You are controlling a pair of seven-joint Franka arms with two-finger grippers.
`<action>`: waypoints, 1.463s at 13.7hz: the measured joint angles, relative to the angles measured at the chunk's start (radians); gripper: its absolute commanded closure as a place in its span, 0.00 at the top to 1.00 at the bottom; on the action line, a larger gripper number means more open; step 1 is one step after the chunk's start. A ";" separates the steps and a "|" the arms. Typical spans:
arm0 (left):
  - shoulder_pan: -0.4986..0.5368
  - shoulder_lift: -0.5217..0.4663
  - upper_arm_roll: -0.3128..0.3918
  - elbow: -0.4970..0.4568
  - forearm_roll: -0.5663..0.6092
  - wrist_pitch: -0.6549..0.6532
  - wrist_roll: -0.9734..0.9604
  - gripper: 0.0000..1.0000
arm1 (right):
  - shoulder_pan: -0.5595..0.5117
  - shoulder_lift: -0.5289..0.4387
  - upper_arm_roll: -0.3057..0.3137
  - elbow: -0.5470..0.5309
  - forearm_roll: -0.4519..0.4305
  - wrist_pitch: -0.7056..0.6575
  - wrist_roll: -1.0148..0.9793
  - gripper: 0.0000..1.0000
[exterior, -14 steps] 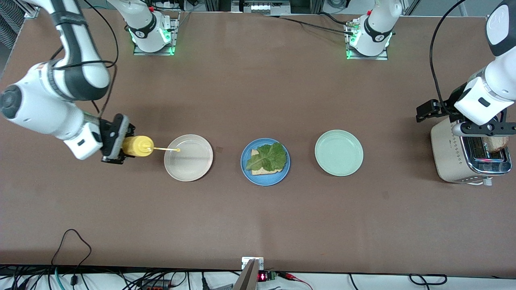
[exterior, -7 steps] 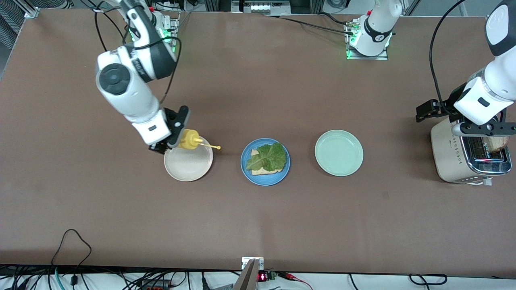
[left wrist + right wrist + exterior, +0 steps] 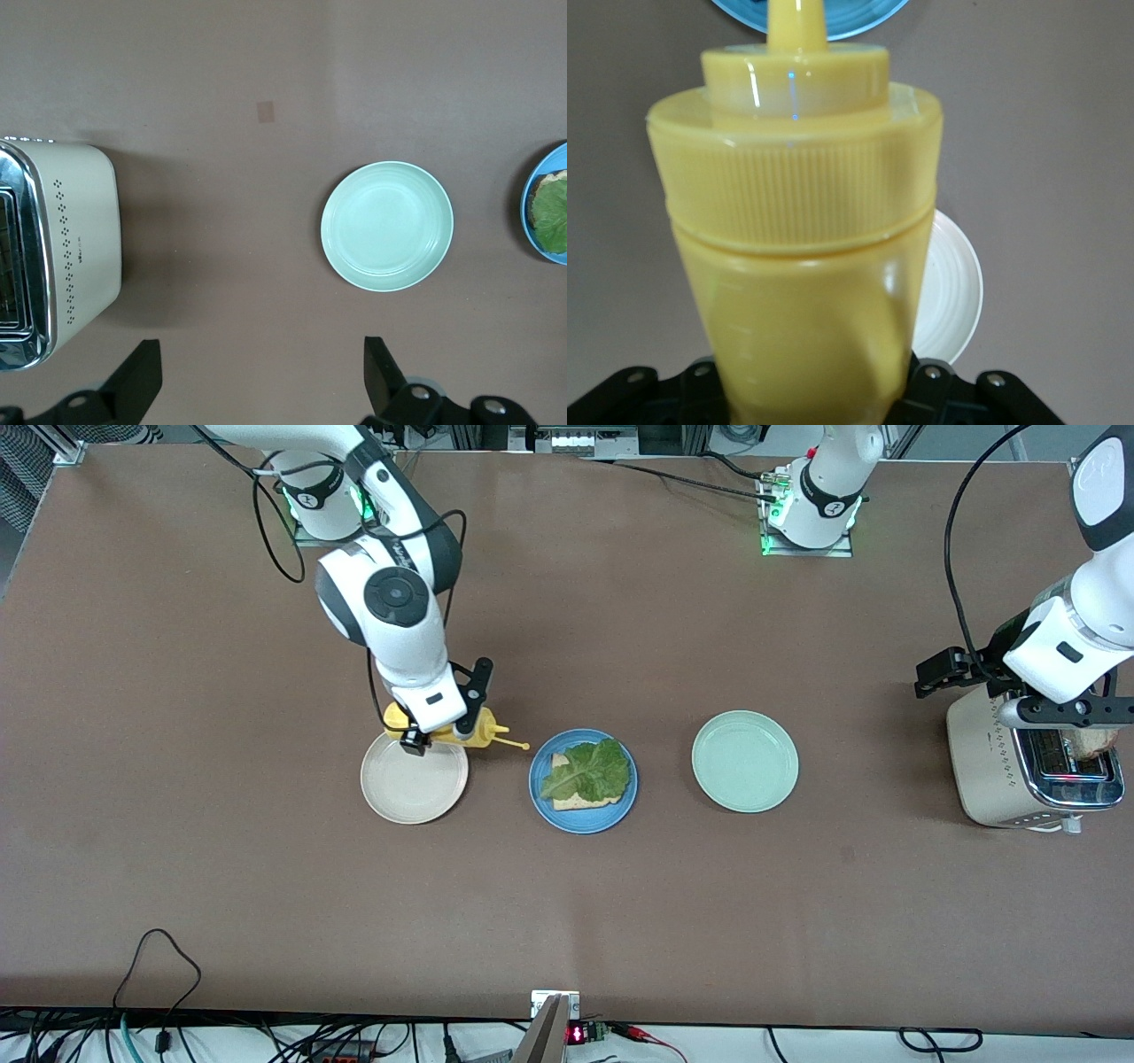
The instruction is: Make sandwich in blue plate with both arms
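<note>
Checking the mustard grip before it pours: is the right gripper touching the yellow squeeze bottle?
Touching. The right wrist view shows the yellow squeeze bottle seated between the right gripper fingers, and the front view shows it carried tilted over the beige plate.

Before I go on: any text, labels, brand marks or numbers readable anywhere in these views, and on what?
None readable.
Toaster: small mark on its side, too small to read.
Yellow squeeze bottle: no label visible.
Red display at the table edge: too small to read.
</note>
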 measured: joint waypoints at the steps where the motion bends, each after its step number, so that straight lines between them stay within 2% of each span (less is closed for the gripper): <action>1: 0.001 0.002 0.000 0.001 0.000 0.000 0.000 1.00 | 0.052 0.033 -0.051 0.028 0.000 -0.002 0.000 0.00; 4: 0.010 0.005 0.003 0.003 0.000 0.001 0.001 1.00 | 0.173 0.127 -0.155 0.122 0.000 -0.015 0.002 0.00; 7: 0.036 0.016 0.008 0.015 0.000 0.003 0.025 1.00 | 0.195 0.175 -0.171 0.183 0.000 -0.036 0.003 0.00; 12: 0.114 0.091 0.010 0.077 0.000 0.005 0.171 1.00 | 0.195 0.184 -0.175 0.199 0.000 -0.053 0.003 0.00; 15: 0.183 0.146 0.012 0.106 0.006 0.007 0.305 1.00 | 0.182 0.178 -0.187 0.210 0.003 -0.085 0.005 0.00; 17: 0.211 0.177 0.012 0.115 0.037 0.007 0.362 1.00 | 0.144 0.141 -0.192 0.212 0.033 -0.135 -0.007 0.00; 20: 0.235 0.221 0.012 0.144 0.084 0.008 0.426 1.00 | 0.041 0.036 -0.195 0.209 0.184 -0.201 -0.187 0.00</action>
